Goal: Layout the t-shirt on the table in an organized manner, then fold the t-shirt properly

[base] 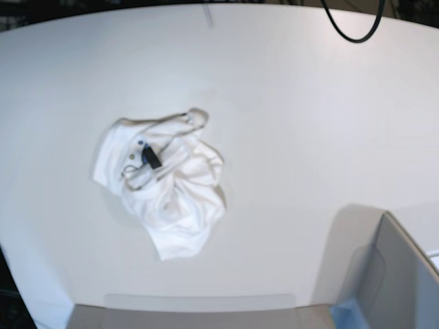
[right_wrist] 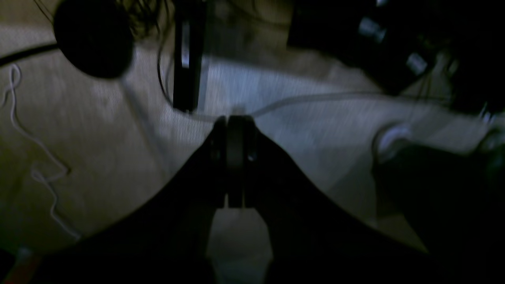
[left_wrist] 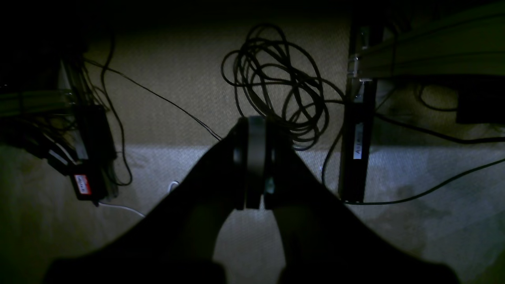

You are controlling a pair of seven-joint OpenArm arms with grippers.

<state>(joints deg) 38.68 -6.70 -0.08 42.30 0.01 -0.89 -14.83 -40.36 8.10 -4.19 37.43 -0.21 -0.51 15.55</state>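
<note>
The layout step has not yet begun. The t-shirt [base: 162, 188] lies in a crumpled heap on the tabletop [base: 295, 123], left of centre in the base view, with its black neck tag [base: 151, 157] facing up near the top of the heap. No sleeve, hem or print can be identified in the bundle.

Neither arm appears in the base view. Both wrist cameras look down at a dim carpeted floor [left_wrist: 177, 79] strewn with coiled black cable [left_wrist: 276, 83], so both arms appear to be parked off the tabletop.

Hand state:
- Left hand [left_wrist: 254, 197]: fingers pressed together, holding nothing, touching nothing.
- Right hand [right_wrist: 235, 199]: fingers pressed together, holding nothing. This view is dark and blurred, so fine detail is uncertain.

The next move calls for bringing both hands over the tabletop, opening them, and taking the garment at two separated points, probably at the collar edge near the tag, to lift and spread it flat. Risk: pinching several layers at once, which would keep the heap bunched.
</note>
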